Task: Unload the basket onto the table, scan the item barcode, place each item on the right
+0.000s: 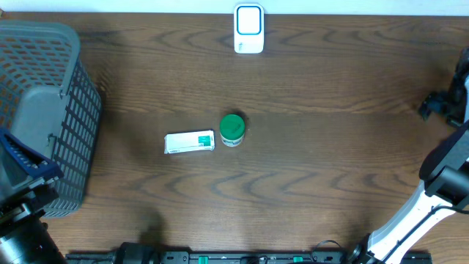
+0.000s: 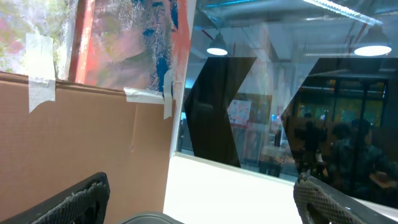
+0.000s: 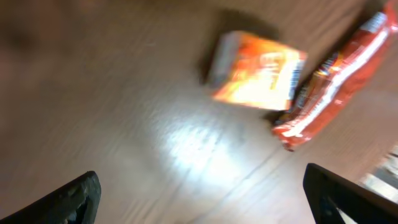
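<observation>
Right gripper [image 3: 199, 180] gaping, empty | left gripper [image 2: 202, 185] gaping, empty | blurred orange box [image 3: 258, 78] perhaps touching red wrapper [image 3: 329, 81]

Your overhead view is sharp and evenly lit, with soft shadows beside the jar [image 1: 232, 128] and the basket [image 1: 44, 110]. Motion blur smears your right wrist view, and white glare sits on the table [image 3: 186, 143]. Your left wrist view shows lit lamps [image 2: 217, 46] behind dim, reflective glass [image 2: 323, 124].
</observation>
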Robot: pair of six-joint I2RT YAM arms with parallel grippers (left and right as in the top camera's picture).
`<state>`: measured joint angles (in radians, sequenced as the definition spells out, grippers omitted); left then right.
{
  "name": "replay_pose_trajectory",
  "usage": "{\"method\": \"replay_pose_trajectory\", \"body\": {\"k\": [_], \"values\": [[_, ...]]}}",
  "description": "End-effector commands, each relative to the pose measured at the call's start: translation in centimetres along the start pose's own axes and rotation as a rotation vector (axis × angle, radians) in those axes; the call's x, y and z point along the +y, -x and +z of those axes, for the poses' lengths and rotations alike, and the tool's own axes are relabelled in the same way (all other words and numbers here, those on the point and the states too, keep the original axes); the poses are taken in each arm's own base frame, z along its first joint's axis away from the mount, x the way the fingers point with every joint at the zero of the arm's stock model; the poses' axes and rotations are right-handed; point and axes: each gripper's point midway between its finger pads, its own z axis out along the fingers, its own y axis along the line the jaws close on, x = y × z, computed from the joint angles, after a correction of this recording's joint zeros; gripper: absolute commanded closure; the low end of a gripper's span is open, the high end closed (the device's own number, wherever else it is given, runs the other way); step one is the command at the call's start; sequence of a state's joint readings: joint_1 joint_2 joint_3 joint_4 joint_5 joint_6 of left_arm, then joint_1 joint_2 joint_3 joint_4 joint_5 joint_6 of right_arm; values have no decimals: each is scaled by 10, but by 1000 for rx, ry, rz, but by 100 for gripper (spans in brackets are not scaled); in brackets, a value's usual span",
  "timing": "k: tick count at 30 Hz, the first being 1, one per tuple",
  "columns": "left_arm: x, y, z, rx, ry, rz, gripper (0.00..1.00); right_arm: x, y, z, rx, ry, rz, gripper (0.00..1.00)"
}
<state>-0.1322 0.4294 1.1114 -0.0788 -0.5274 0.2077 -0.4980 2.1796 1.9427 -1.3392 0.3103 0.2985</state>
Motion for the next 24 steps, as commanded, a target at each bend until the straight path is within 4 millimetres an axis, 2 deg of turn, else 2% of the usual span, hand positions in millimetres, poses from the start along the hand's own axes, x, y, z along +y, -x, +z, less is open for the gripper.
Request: {"method": "replay_pose_trajectory", "body": {"k": [1, 4, 8, 12, 14, 16, 17, 19, 21, 24], "values": [[4, 6, -2, -14, 15, 1, 5, 46, 7, -55, -57, 223, -40, 1], [4, 6, -2, -14, 15, 1, 5, 82, -9, -87, -44, 331, -94, 1], [4, 6, -2, -14, 15, 1, 5, 136, -54, -116, 38, 439, -181, 1], [4, 7, -2, -14, 15, 1, 5, 211, -129, -154, 226, 676, -307, 1], [4, 7, -2, -14, 15, 1, 5, 245, -175, -184, 331, 845, -437, 1], [4, 7, -2, -14, 15, 1, 5, 261, -206, -199, 389, 896, -502, 1], [4, 7, -2, -14, 15, 1, 5, 267, -223, -202, 418, 865, -499, 2], [4, 7, -2, -14, 15, 1, 5, 265, -246, -191, 467, 674, -354, 3], [4, 7, -2, -14, 15, 1, 5, 252, -266, -175, 455, 408, -111, 2], [4, 7, -2, -14, 15, 1, 5, 262, -299, -175, 393, 278, 71, 3]]}}
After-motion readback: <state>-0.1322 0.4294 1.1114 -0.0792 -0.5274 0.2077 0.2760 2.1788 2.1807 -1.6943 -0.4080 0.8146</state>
